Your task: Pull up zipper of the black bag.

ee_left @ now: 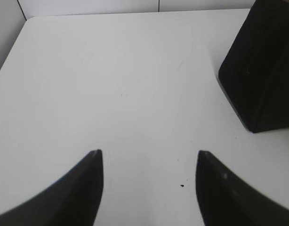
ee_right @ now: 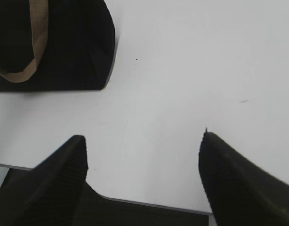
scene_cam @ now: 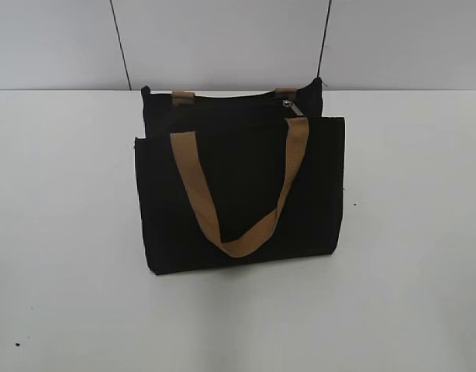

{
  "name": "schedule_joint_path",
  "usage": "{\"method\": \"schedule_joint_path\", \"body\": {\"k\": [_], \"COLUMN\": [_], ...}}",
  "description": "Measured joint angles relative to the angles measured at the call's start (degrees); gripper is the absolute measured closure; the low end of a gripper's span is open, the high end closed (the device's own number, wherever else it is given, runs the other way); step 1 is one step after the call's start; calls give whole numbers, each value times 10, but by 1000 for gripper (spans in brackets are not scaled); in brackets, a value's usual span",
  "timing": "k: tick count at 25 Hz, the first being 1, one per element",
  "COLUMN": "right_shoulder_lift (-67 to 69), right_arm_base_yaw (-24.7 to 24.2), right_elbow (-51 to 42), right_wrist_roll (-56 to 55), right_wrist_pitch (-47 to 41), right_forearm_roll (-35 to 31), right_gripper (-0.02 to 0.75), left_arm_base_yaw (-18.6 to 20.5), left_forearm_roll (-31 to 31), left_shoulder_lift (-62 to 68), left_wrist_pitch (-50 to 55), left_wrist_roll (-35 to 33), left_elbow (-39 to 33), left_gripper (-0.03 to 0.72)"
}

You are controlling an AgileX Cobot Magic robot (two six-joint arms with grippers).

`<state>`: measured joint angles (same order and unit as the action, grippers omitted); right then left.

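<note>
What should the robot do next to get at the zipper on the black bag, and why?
Probably bring the right gripper toward the zipper, which sits at the right end of the black bag's top. Both grippers are open and clear of the bag.

The black bag (scene_cam: 238, 194) stands on the white table, a rectangular fabric tote. One tan-brown strap handle (scene_cam: 238, 194) hangs in a loop across its front panel. The zipper (scene_cam: 291, 105), a small silver slider with a pull tab, sits at the right end of the top opening.
</note>
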<state>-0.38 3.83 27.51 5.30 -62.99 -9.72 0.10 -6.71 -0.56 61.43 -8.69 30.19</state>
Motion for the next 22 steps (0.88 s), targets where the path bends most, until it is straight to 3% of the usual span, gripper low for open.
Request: {"method": "schedule_joint_path", "body": {"k": [22], "right_shoulder_lift": [0], "right_arm_base_yaw": [0], "right_elbow": [-1], "right_wrist_roll": [-8], "right_wrist_pitch": [0], "right_forearm_roll": [20], "right_gripper": [176], "left_arm_base_yaw": [0], "left_forearm_roll": [0], "left_shoulder_lift": [0], "left_wrist_pitch": [0], "left_wrist_roll": [0], "left_elbow": [0], "left_gripper": [251]}}
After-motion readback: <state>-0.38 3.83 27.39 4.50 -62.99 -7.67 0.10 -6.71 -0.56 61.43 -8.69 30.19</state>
